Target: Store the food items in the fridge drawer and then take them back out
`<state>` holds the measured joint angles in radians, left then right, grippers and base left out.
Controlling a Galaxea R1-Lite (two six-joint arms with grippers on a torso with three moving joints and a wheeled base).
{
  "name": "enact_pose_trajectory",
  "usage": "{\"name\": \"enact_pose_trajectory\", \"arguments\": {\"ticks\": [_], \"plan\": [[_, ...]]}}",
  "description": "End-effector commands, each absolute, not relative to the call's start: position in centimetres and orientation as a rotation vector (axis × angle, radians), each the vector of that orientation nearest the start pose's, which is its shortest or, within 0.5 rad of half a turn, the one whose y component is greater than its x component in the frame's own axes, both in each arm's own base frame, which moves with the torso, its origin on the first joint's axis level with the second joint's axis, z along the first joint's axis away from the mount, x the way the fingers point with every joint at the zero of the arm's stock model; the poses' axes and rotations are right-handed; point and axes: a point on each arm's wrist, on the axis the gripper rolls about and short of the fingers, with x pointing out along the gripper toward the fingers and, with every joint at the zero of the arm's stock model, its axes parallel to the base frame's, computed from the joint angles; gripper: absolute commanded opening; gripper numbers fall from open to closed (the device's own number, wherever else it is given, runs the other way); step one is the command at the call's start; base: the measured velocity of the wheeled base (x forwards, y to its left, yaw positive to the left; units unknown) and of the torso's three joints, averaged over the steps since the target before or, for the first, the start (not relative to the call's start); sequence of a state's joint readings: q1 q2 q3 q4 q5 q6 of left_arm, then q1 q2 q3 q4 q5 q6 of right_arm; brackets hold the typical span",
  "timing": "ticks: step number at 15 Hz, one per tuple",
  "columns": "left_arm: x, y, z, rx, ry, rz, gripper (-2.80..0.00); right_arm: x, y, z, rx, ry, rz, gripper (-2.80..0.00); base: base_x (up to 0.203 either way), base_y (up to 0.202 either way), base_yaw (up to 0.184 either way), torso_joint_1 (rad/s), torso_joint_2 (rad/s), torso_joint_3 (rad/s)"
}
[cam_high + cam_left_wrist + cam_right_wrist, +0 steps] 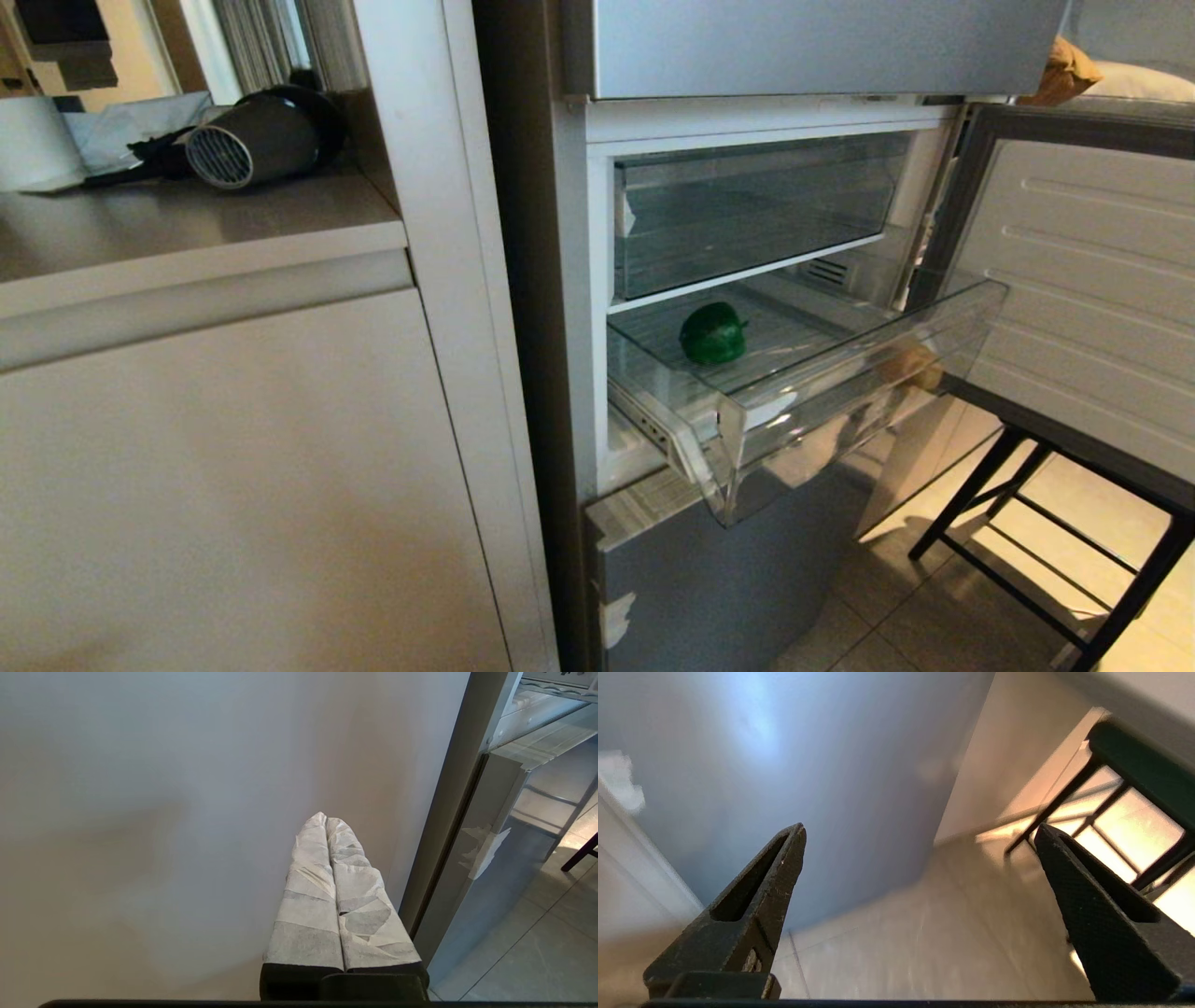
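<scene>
The fridge drawer point(845, 378), a clear bin, stands pulled out of the silver-grey fridge. A glossy green bell pepper point(712, 333) lies on its ribbed bottom near the left side. A tan-yellow lump point(910, 362) shows blurred through the drawer's clear front wall at the right end. Neither arm appears in the head view. My left gripper point(325, 817) is shut, its tape-wrapped fingers pressed together and empty, facing a beige cabinet door point(187, 812). My right gripper point(920, 828) is open and empty, pointing down at the floor tiles beside the fridge's lower door.
A second clear drawer point(756, 210) sits shut above the open one. The fridge door point(1083, 280) hangs open at the right, with a black metal stool frame point(1027, 523) below it. A hair dryer point(257, 140) lies on the counter to the left.
</scene>
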<state>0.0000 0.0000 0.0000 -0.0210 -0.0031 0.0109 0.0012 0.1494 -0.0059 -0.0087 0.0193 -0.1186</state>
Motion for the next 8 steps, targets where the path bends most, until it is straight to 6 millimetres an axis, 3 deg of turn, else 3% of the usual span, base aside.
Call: {"name": "enact_pose_trajectory", "arguments": {"ticks": [1, 8], "plan": [[-2.19, -0.01, 7.49, 0.009, -0.011, -0.003, -2.8, -2.16, 0.06, 7.69, -0.115, 0.02, 0.022, 0.0, 0.0, 0.0, 0.0, 0.0, 0.0, 0.0], [-2.19, -0.01, 7.49, 0.005, -0.011, -0.003, -2.8, -2.29, 0.04, 7.47, -0.067, 0.009, 0.025, 0.0, 0.0, 0.0, 0.0, 0.0, 0.0, 0.0]]}}
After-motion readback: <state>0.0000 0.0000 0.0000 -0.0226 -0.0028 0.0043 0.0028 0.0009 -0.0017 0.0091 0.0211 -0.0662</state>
